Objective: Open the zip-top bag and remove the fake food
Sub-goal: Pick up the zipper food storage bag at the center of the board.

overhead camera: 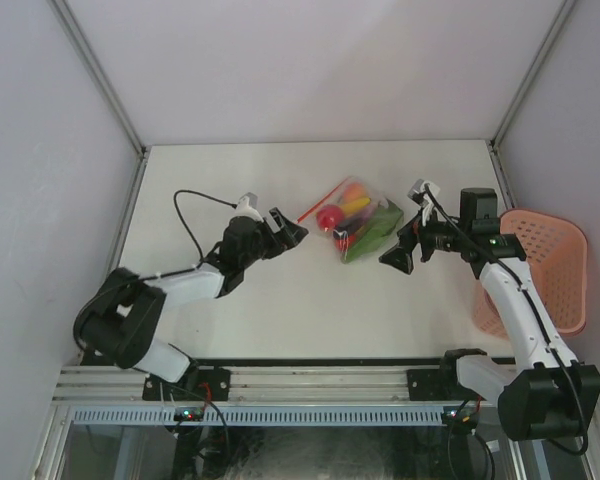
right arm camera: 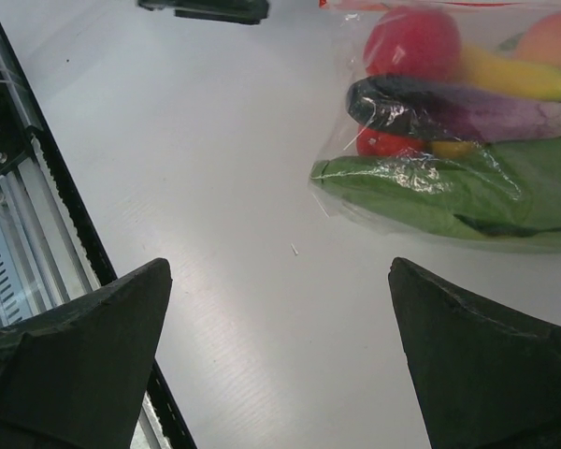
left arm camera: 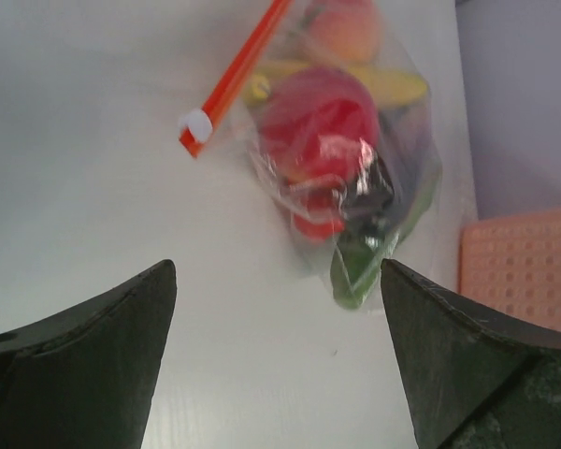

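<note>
Left claw (overhead camera: 292, 232): jaws spread wide, empty, touching nothing, just left of the bag (overhead camera: 365, 222). Right claw (overhead camera: 400, 255): equally wide and empty, just right of the bag and slightly nearer. The bag lies on the counter (overhead camera: 280, 300) between the claws, the food (overhead camera: 330, 216) inside it, its red-orange zip strip (left arm camera: 234, 75) toward the left claw. A pink basket (overhead camera: 550, 255) is farther right of the bag.

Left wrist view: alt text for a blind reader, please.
A clear zip-top bag of fake food lies on a white table, its red zip strip at left. Open left jaws frame the bottom corners; a pink basket is at right.
</note>
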You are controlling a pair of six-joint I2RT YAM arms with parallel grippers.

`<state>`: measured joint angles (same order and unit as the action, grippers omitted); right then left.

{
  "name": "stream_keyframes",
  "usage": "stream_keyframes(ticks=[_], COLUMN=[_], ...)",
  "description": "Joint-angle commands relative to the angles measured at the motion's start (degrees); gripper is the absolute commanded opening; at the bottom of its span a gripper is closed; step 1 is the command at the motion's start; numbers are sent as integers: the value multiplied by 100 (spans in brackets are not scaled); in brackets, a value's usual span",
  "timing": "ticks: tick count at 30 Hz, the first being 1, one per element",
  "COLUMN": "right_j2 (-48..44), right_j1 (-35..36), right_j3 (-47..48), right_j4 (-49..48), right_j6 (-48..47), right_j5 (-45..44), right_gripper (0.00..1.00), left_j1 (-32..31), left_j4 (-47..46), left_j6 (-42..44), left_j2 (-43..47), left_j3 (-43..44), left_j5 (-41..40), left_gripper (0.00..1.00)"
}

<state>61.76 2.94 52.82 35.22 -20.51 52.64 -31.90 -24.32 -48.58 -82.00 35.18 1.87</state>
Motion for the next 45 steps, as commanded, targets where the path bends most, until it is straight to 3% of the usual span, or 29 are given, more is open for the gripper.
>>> stream_keyframes(ticks=[1, 6, 8, 12, 15, 21, 24, 28, 37, 41, 45], right_j2=[-100, -69, -39, 23, 69, 122, 115, 117, -55, -315, -388], right_j1=[56, 36, 38, 39, 40, 32, 16, -65, -592, -485, -223], right_j3=[-1, -4, -8, 0, -5, -2, -1, -8, 3, 60, 311], right_j4=[-300, -268, -247, -244, -231, -226, -226, -205, 293, 188, 565], right_j6=[-157, -230, -271, -311, -333, -356, -355, -364, -1032, -1386, -3020], right_j5=[-112, -133, -152, -195, -184, -197, -173, -39, 1441, 1718, 2322], right_gripper=[99, 99, 99, 99, 99, 99, 99, 99, 99, 99, 99], left_j1=[226, 246, 236, 133, 96, 129, 159, 237, 306, 301, 298], left_j4=[-1802, -3040, -3230, -3481, -3746, -3654, -3339, -2825, -657, 311, 1419], left_j6=[-1347, -2103, -2411, -2816, -2976, -2685, -1986, -881, 2172, 3438, 4951], left_j2=[-899, -1923, -2304, -2965, -3315, -3417, -3023, -2284, -641, 0, 496], left_j3=[405, 640, 859, 1296, 1502, 1662, 1535, 1371, 1821, 2170, 2562], left_j5=[-77, -387, -377, -458, -610, -602, -547, -315, 512, 957, 1505], left_gripper=[92, 94, 99, 98, 84, 34, 13, 1, 0, 0, 0])
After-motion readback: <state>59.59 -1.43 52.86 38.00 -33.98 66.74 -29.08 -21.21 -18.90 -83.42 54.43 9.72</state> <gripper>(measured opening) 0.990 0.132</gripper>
